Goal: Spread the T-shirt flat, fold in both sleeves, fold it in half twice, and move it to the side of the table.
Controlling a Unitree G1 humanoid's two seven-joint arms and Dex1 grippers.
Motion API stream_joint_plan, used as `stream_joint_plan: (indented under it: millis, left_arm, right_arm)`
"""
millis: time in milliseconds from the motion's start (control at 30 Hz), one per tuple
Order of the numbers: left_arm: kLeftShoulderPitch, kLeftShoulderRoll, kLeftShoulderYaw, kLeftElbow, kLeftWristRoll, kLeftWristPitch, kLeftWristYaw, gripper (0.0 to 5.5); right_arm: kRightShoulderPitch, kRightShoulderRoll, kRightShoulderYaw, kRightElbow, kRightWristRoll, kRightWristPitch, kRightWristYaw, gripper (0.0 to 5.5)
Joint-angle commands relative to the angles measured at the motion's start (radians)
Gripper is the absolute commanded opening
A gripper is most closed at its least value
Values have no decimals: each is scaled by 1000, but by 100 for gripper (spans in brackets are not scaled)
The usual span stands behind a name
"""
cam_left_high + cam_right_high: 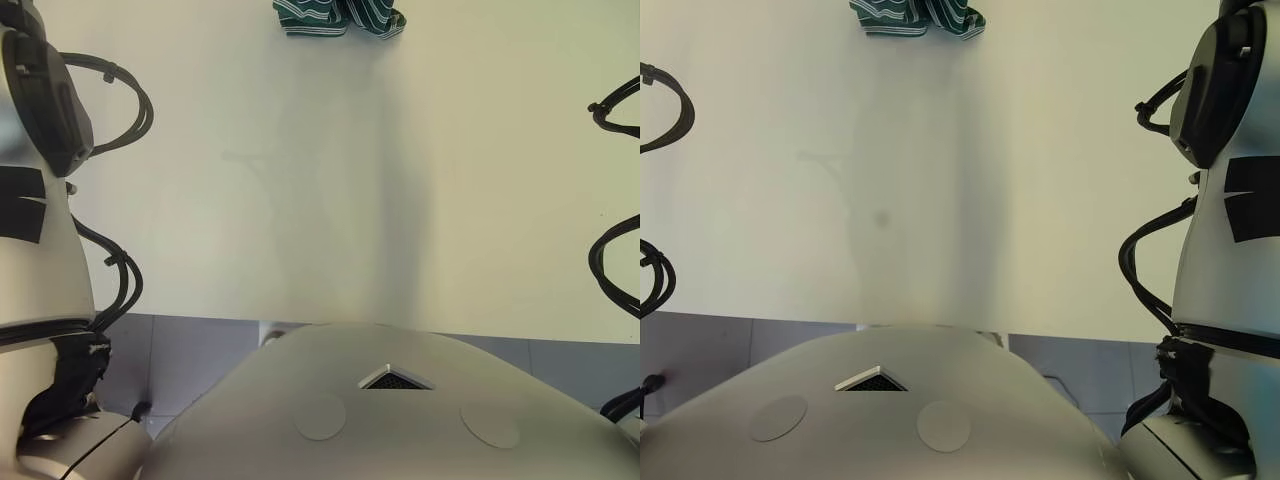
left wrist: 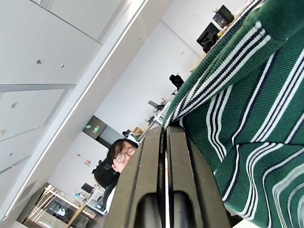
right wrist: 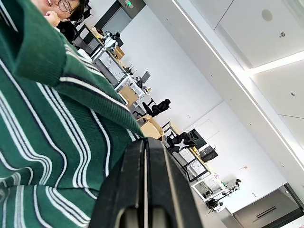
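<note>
While the left claw (image 2: 166, 135) and right claw (image 3: 144, 145) each clamp tight on the green, white-striped knit T-shirt (image 1: 340, 18), it hangs bunched over the far part of the pale bench (image 1: 300, 200). Either of the 2 pinches, if shallow, may slip and drop it crumpled.

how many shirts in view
1. The green striped T-shirt shows bunched over the table's far part, its fabric gripped by the shut left hand and right hand. None seems hidden.

Head views: steeply down on the table (image 1: 330, 200), sharing its near edge. Wrist views: upward along left gripper (image 2: 165, 129) and right gripper (image 3: 144, 140), T-shirt (image 2: 247, 118) close beside each.
</note>
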Motion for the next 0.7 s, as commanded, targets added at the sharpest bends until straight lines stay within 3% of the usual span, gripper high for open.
stream_joint_plan:
  millis: [33, 700]
  left_arm:
    - [-24, 14, 24, -3, -21, 10, -10, 2]
    - [-135, 50, -43, 14, 78, 34, 81, 2]
  right_arm:
    - [-29, -20, -16, -5, 5, 9, 2, 0]
    - [-105, -4, -19, 9, -18, 28, -65, 0]
